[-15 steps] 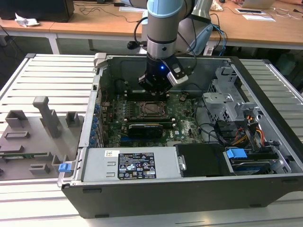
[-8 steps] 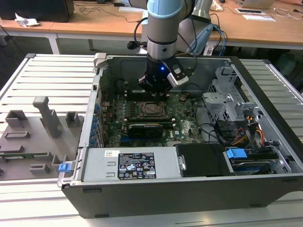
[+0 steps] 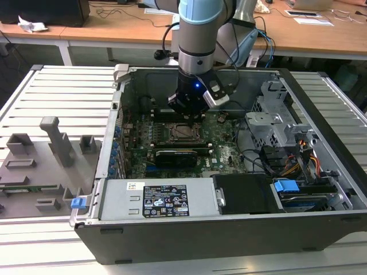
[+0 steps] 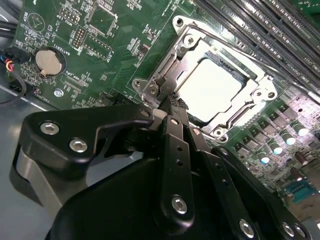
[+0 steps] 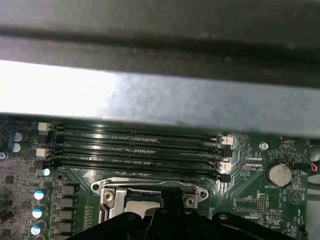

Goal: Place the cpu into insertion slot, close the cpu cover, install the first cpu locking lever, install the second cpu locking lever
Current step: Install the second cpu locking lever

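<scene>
In the exterior view, a grey fixture block lies on the table left of the open computer case. The gripper hangs over the socket edge; its jaws are shut. The cpu sits in the insertion slot under the closed cpu cover, memory slots beyond

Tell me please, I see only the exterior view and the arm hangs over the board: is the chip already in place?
Observer: Yes. In the second wrist view the chip sits under the metal cover and shows through its window.
Operator: Is the cover down?
Observer: It lies flat around the chip's edges.
Operator: Where is the gripper's tip?
Observer: The gripper is at one corner of the cover.
</scene>
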You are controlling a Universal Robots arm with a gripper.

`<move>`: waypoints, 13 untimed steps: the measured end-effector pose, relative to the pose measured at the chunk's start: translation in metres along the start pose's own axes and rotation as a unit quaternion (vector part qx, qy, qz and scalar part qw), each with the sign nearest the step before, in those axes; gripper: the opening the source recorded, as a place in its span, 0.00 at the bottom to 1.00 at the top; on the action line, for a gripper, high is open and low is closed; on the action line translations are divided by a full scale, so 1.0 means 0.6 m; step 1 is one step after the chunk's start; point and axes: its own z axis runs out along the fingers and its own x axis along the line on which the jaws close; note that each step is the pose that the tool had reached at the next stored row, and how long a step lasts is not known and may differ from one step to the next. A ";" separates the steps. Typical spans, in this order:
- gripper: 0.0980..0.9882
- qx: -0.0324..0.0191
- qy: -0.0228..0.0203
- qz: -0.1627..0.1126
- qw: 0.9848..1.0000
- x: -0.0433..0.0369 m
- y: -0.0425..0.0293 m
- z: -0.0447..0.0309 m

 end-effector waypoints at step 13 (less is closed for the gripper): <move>0.01 0.000 0.000 0.000 1.000 0.000 -0.017 -0.033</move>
